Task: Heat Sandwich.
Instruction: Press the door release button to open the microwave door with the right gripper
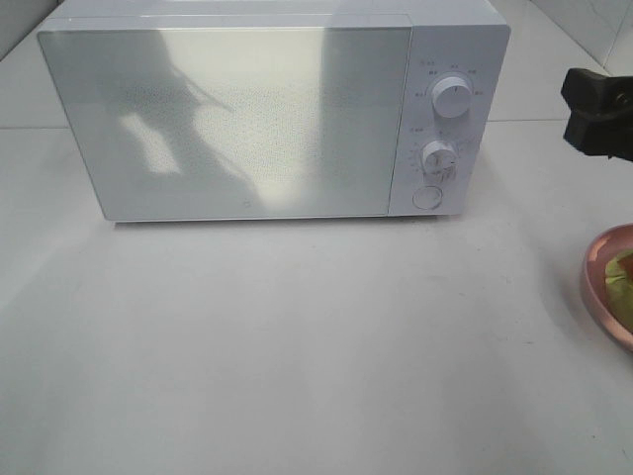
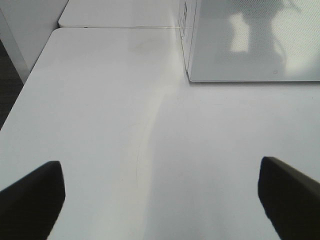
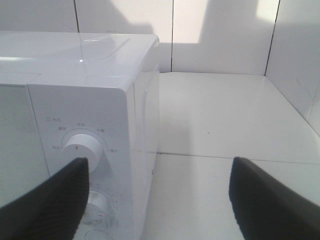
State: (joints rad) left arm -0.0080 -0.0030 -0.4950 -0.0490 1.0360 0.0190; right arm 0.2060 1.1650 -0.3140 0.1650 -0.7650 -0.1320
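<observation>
1. The sandwich (image 1: 622, 269) lies on a pink plate (image 1: 597, 297) at 4 o'clock in the high view. It is cut by the frame edge, so I cannot tell its long axis.
2. The right gripper (image 3: 159, 202) hangs at 2 o'clock, jaws apart and empty. From it the plate lies at 6 o'clock, well apart.
3. The left gripper (image 2: 160, 200) is over bare table (image 2: 100, 100) near the left front corner of the microwave (image 1: 247, 119), jaws wide apart and empty. The right arm is the nearer one, I judge.
4. The microwave door is shut — it probably must be opened first.
</observation>
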